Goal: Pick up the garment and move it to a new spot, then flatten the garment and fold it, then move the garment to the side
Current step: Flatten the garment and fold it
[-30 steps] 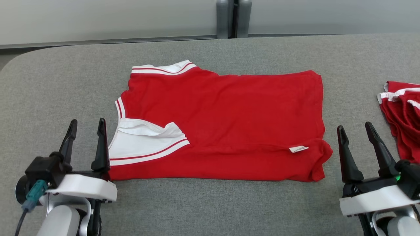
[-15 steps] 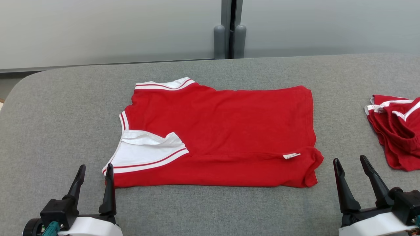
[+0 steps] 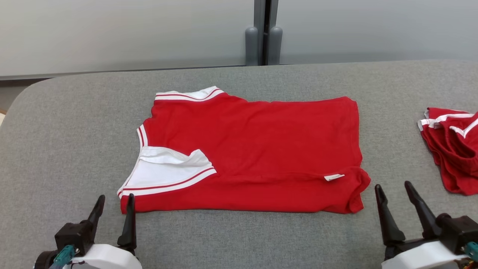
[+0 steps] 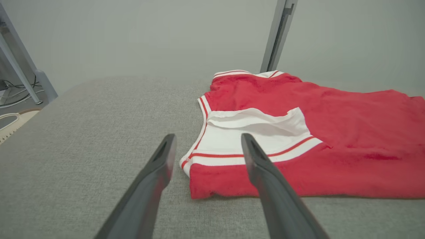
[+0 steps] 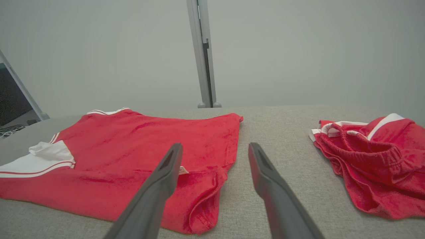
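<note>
The garment [image 3: 261,149] is a red shirt with white, red-striped trim, folded into a flat rectangle on the middle of the grey table [image 3: 74,123]. Its white sleeve panel [image 3: 168,172] lies at the near left and a small white label [image 3: 333,177] near the lower right. My left gripper [image 3: 115,201] stands open just off the garment's near left corner [image 4: 199,189], touching nothing. Off the rumpled near right corner [image 5: 206,205], my right gripper [image 3: 393,188] is open and empty too.
A second red garment with white trim [image 3: 453,149] lies crumpled at the table's right edge [image 5: 372,166]. A grey wall with a vertical post [image 3: 263,41] runs behind the table. The table's rounded left corner [image 3: 22,101] drops off to the floor.
The head camera tilted up, so the whole scene sits lower in the picture. Both grippers moved a little lower, closer to the garment's near corners. The garment lies as before.
</note>
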### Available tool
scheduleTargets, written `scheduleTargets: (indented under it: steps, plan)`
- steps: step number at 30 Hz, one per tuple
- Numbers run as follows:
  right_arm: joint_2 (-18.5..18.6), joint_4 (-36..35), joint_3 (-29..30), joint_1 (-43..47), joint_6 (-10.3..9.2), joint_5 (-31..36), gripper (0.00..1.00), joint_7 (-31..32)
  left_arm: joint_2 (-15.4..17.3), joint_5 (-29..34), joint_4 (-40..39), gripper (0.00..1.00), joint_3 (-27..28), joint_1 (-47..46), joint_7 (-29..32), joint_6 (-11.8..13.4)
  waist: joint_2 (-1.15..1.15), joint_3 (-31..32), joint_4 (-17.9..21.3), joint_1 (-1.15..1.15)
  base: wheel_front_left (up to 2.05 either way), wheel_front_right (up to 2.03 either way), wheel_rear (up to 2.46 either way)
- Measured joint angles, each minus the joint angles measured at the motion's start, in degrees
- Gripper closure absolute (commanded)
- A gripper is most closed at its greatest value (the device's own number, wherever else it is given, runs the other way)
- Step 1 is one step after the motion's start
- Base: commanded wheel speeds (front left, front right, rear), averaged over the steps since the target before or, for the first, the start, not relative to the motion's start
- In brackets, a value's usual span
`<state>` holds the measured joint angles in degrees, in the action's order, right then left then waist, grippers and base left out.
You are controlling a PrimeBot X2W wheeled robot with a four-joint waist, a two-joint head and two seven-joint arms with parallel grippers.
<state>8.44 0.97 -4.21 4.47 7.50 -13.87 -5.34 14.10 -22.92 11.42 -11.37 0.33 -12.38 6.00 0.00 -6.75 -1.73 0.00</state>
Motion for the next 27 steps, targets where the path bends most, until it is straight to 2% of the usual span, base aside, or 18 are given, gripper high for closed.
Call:
scheduleTargets:
  steps: [8, 19, 20, 21, 22, 27]
  plan:
    - [-0.85, 9.79, -3.09, -3.72, 0.00, -0.22, 0.00, 2.33, -1.51, -3.83, 9.56, 0.00, -0.86, -4.68, 2.71, -3.74, 0.00, -2.86, -0.73, 0.00, 0.00, 0.00, 0.00]
    - [-2.90, 25.47, -4.52, -11.44, 0.00, -2.64, 0.00, -0.02, -2.99, -8.89, 21.20, 0.00, -0.30, -11.56, 4.56, -8.43, 0.00, -6.05, -1.65, 0.00, 0.00, 0.00, 0.00]
    - [-2.99, 27.13, -5.09, -12.60, 0.00, -3.74, 0.25, -0.26, -3.01, -9.04, 22.46, 0.59, -0.56, -12.52, 4.64, -9.07, 0.00, -6.20, -1.71, 0.00, 0.00, 0.00, 0.00]
    - [-2.99, 27.76, -5.25, -13.05, 0.00, -3.98, 0.71, -0.59, -3.02, -9.27, 22.94, 1.00, -0.65, -12.85, 4.78, -9.60, 0.00, -6.23, -1.77, 0.00, 0.00, 0.00, 0.00]
    - [-3.01, 28.28, -5.34, -13.33, 0.00, -4.49, 1.00, -0.78, -3.05, -9.48, 23.34, 1.00, -0.71, -13.09, 4.78, -9.75, 0.00, -6.22, -1.83, 0.00, 0.00, 0.00, 0.00]
    - [-2.64, 28.92, -6.02, -13.50, 0.07, -6.51, 1.00, -2.29, -3.21, -9.49, 23.99, 1.00, -1.13, -13.42, 3.64, -10.25, 0.00, -5.72, -2.01, 0.00, 0.00, 0.00, 0.00]
